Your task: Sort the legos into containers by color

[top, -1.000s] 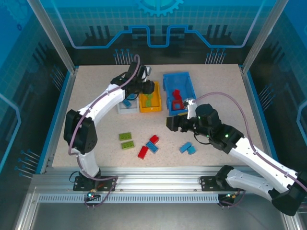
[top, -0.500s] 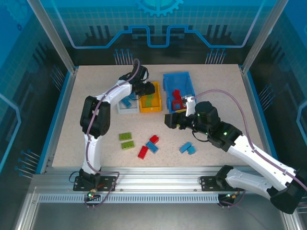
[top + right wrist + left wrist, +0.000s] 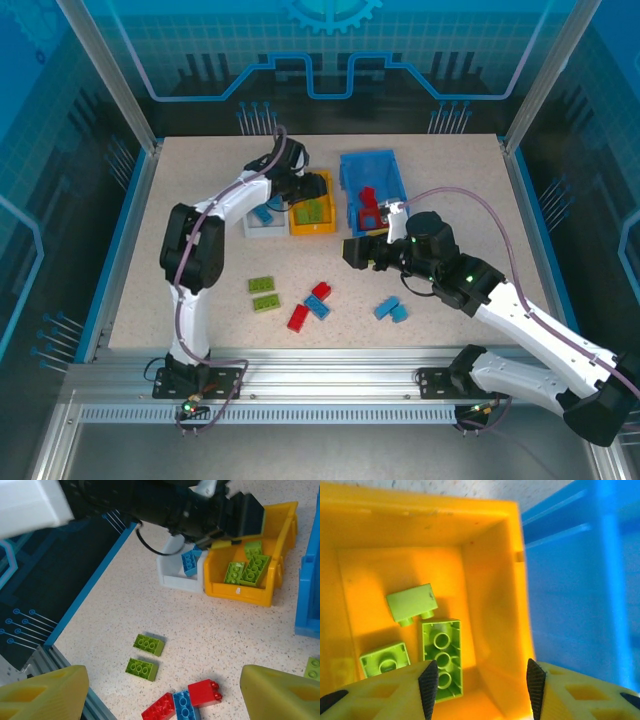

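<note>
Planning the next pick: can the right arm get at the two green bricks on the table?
Probably yes: the right tool is open and empty; the green bricks lie uncovered on bare table.

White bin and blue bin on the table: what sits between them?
The yellow bin sits between the white bin and the blue bin, holding green bricks; the top external view shows it.

Bright, even overhead light, soft shadows; the left claw [image 3: 482, 680] looms blurred up close.
</note>
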`<state>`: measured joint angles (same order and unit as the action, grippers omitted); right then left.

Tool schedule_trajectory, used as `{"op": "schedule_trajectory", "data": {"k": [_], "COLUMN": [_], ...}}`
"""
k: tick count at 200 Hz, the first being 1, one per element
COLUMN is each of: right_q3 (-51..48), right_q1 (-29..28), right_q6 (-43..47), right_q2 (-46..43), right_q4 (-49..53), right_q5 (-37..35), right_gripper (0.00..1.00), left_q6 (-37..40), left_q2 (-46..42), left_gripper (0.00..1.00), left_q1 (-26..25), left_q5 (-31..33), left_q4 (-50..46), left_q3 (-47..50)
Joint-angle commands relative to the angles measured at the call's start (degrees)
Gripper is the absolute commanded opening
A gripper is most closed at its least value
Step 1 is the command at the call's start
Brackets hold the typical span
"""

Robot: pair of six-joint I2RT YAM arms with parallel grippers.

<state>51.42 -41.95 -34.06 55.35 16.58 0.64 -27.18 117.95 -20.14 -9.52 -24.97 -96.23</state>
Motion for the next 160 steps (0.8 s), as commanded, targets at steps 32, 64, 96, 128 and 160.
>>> {"op": "schedule_trajectory", "data": {"k": [32,64,96,128,160], "right_q3": [5.1,6.5,9.1,13.5,16.4], "right_q1": [-3.0,-9.1,-11.7,-13.3,-13.4], "right_q6": [3.9,5.1,4.2,1.5,-4.7], "right_q2": [5.4,14.3,25.6,36.7,44.4], "right_q4": [13.2,18.8,20.6,18.9,16.7], "right_q5": [-7.8,-11.9,-11.4,-8.5,-7.4], "right_gripper": [0.76,0.77,0.81,0.82,0.83], "left_q6": [-4.2,-7.1,-11.5,-16.6,-17.9], "left_q2": [-23.0,-39.6,-56.7,-71.0,-78.1], "left_gripper": [0.55,0.57,0.59,0.61,0.62], "left_q1": [-0.3,-2.5,-5.4,-7.0,-7.4], "left_q5": [-1.8,-2.2,-0.6,-0.6,-0.6], "left_q4": [2.9,3.3,0.8,-2.1,-6.3], "left_q3": [10.3,24.9,39.4,51.1,56.4]}}
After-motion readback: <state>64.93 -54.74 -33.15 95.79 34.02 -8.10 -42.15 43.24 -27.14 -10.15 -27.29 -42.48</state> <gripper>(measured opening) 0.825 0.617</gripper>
